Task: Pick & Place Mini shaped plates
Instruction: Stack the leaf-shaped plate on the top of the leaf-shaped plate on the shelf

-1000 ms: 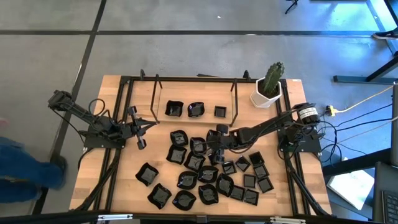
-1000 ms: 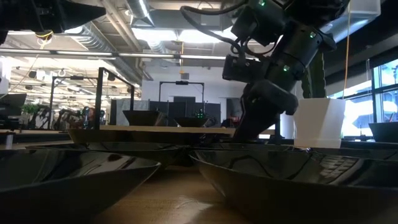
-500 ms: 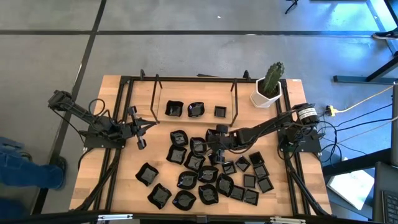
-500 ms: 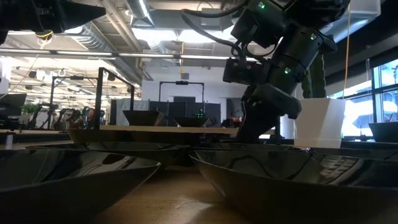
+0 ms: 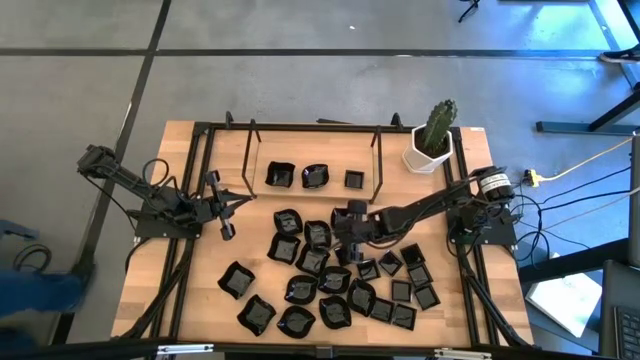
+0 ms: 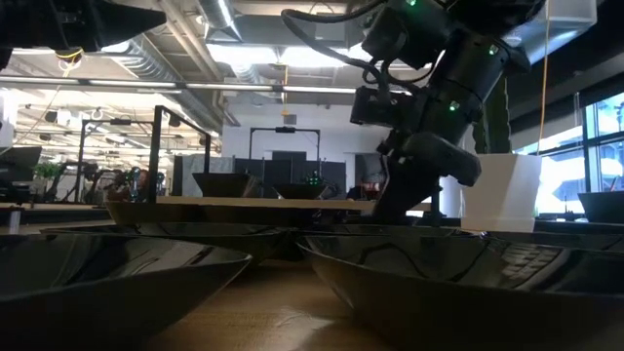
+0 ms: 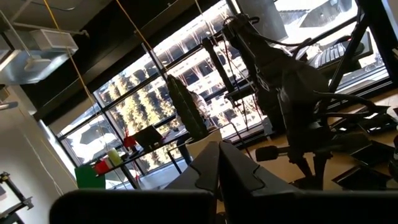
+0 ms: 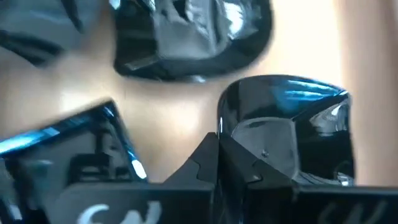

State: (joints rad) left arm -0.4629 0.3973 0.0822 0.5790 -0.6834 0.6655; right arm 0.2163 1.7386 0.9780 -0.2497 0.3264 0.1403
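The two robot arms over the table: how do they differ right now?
The right arm's hand reaches into the middle of the table, low among the scattered black dishes; the left arm's hand stays near the left edge, away from the dishes. The right hand has its fingers closed on the rim of one black dish; the left hand holds nothing. Both are dark, and both have their fingers shut.

1. Mini shaped plates (image 5: 330,275): glossy black tiny dishes, mostly scattered in a loose cluster on the table's centre and near half, many touching or just beside each other.
2. Shapes mixed: small square ones grouped toward the right, larger wavy-rimmed ones toward the left.
3. Three plates (image 5: 314,178) sit apart in a row at the far side.
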